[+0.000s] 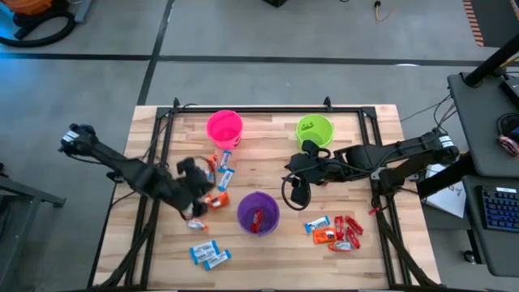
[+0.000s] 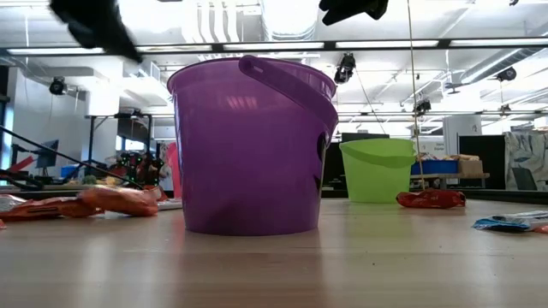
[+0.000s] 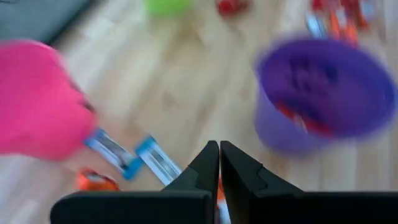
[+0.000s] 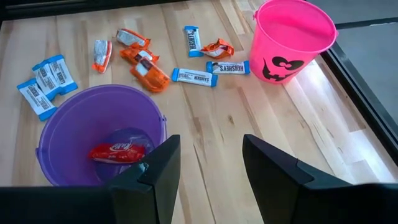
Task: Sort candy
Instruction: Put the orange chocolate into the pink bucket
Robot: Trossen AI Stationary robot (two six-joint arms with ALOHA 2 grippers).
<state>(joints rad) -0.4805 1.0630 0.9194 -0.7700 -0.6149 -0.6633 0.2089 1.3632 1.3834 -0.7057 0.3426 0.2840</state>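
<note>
Wooden slatted tabletop [image 1: 268,174] fills the middle of the high view, with small wrapped candies [image 1: 334,231] scattered at lower right and lower left. The right wrist view shows one red candy [image 4: 118,151] lying inside the purple plastic bucket [image 4: 62,134], at its lower left, and the pink jack-o'-lantern bucket [image 4: 292,40] at upper right. The right gripper [image 4: 205,168] is partly open, while the left gripper [image 3: 219,163] has its fingers pressed together, holding nothing.
</note>
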